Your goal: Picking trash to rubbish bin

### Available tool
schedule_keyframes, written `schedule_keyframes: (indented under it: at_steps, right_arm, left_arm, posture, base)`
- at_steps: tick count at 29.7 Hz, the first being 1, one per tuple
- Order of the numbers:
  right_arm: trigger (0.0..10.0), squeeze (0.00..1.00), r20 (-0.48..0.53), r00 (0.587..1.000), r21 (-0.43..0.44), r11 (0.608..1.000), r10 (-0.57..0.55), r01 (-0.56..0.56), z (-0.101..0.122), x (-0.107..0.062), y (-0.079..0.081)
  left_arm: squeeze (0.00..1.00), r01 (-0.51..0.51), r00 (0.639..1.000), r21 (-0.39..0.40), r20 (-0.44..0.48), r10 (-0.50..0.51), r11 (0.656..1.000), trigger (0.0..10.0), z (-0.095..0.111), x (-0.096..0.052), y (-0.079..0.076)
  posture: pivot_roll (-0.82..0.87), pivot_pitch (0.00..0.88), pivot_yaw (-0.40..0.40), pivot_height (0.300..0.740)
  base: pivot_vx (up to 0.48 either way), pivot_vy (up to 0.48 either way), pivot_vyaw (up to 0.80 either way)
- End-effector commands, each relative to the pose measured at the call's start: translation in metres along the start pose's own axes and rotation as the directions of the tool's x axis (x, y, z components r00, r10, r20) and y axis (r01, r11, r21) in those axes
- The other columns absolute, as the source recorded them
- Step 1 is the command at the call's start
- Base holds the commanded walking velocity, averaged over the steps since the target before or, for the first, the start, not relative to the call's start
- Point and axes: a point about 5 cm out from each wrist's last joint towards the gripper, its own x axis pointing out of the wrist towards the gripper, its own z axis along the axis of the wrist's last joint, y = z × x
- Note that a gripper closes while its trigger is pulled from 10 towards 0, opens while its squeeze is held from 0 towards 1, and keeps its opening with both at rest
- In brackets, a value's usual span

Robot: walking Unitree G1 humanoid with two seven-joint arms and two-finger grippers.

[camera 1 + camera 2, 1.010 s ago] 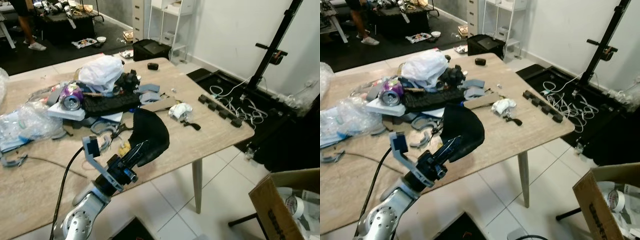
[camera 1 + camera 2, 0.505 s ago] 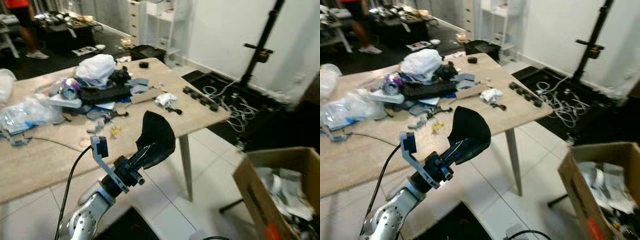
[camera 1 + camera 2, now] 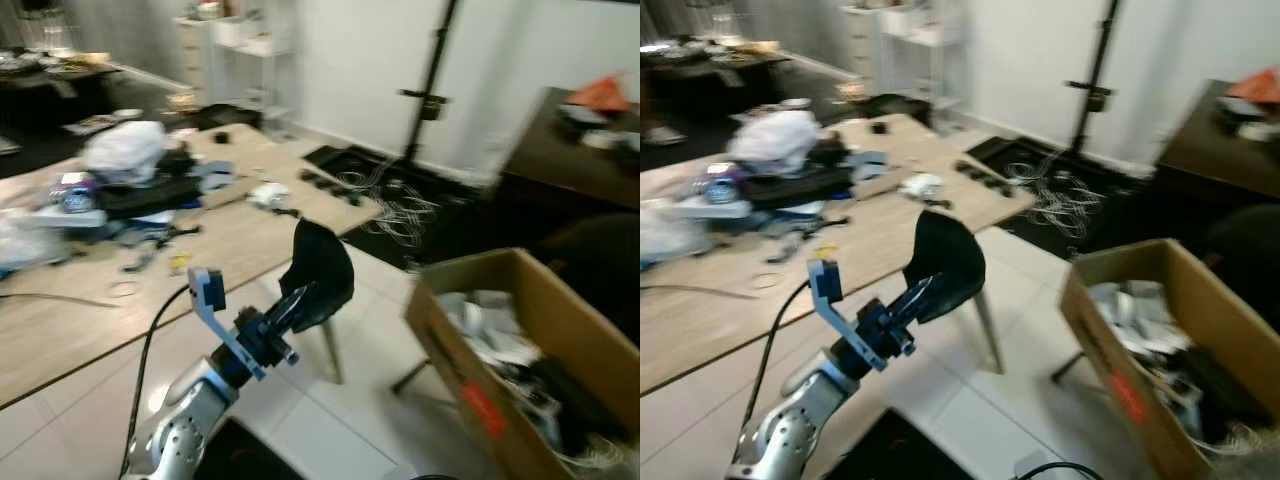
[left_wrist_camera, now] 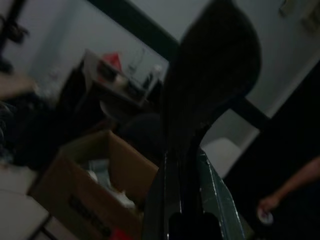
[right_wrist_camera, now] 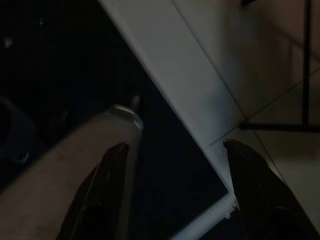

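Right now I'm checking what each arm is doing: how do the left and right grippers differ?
The left gripper is raised in front of the robot, its fingers shut on a black curved piece, aimed towards the cardboard box. The right gripper hangs low over the tiled floor, fingers apart and holding nothing. Both have two long black fingers.

Both head views are smeared by motion, so the clutter on the worktop (image 3: pixel 90 300) reads only as soft shapes — a white bag (image 3: pixel 125 150), a dark mass beside it. The cardboard box (image 3: pixel 1170 350) is cut off by the picture's edge, its contents too blurred to name. The black piece (image 3: pixel 318 275) sits between the left tool's (image 3: pixel 292 305) fingertips. The right wrist view is dark — little beyond pale floor
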Motion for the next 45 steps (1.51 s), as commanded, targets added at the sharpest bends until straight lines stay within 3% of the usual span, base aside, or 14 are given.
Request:
schedule_keyframes:
  at_steps: [1, 20, 31, 32, 36, 38, 41, 45]
  right_arm:
    - [10.0, 0.00, -0.036, 0.999, -0.003, 1.000, 0.022, -0.022, -0.008, 0.000, 0.007]
    - [10.0, 0.00, -0.046, 0.999, -0.024, 1.000, 0.014, -0.016, -0.009, 0.000, 0.005]
    - [10.0, 0.00, 0.016, 0.997, 0.053, 0.996, -0.070, 0.069, 0.007, 0.000, -0.010]
    - [10.0, 0.00, 0.049, 0.995, 0.086, 0.993, -0.089, 0.085, 0.014, -0.001, -0.017]
    - [10.0, 0.00, 0.082, 0.990, 0.117, 0.988, -0.112, 0.102, 0.006, -0.004, -0.035]
    - [10.0, 0.00, 0.082, 0.990, 0.117, 0.988, -0.112, 0.102, 0.006, -0.004, -0.035]
    - [10.0, 0.00, 0.131, 0.985, 0.123, 0.987, -0.115, 0.099, 0.017, -0.005, -0.040]
    - [10.0, 0.00, 0.230, 0.968, 0.121, 0.990, -0.100, 0.074, 0.049, -0.006, -0.038]
  left_arm:
    - [0.00, -0.027, 1.000, 0.019, 0.011, 0.026, 0.999, 10.0, -0.002, -0.001, 0.002]
    - [0.00, -0.218, 0.976, 0.153, 0.021, 0.217, 0.964, 10.0, -0.005, 0.001, 0.020]
    - [0.00, -0.265, 0.964, 0.186, 0.046, 0.261, 0.946, 10.0, -0.006, 0.004, 0.025]
    - [0.00, -0.273, 0.962, 0.187, 0.052, 0.268, 0.944, 10.0, -0.007, 0.003, 0.025]
    - [0.00, -0.290, 0.957, 0.191, 0.059, 0.284, 0.938, 10.0, -0.007, 0.002, 0.027]
    - [0.00, -0.290, 0.957, 0.191, 0.059, 0.284, 0.938, 10.0, -0.007, 0.002, 0.027]
    - [0.00, -0.299, 0.954, 0.194, 0.066, 0.292, 0.934, 10.0, -0.007, 0.002, 0.028]
    - [0.00, -0.306, 0.952, 0.197, 0.075, 0.296, 0.931, 10.0, -0.006, 0.003, 0.029]
  posture:
    - [-0.05, 0.174, 0.005, 0.740]
    - [-0.05, 0.176, 0.008, 0.740]
    - [-0.05, 0.175, 0.009, 0.740]
    - [-0.05, 0.176, 0.009, 0.740]
    - [-0.05, 0.180, 0.007, 0.740]
    - [-0.05, 0.180, 0.007, 0.740]
    - [-0.05, 0.181, 0.006, 0.740]
    - [-0.05, 0.182, 0.003, 0.740]
  base:
    - [0.000, 0.000, -0.80]
    - [0.000, 0.000, -0.80]
    - [0.000, 0.000, -0.80]
    - [0.000, 0.000, -0.80]
    - [0.000, 0.000, -0.80]
    - [0.000, 0.000, -0.80]
    - [0.000, 0.000, -0.80]
    - [0.000, 0.000, -0.79]
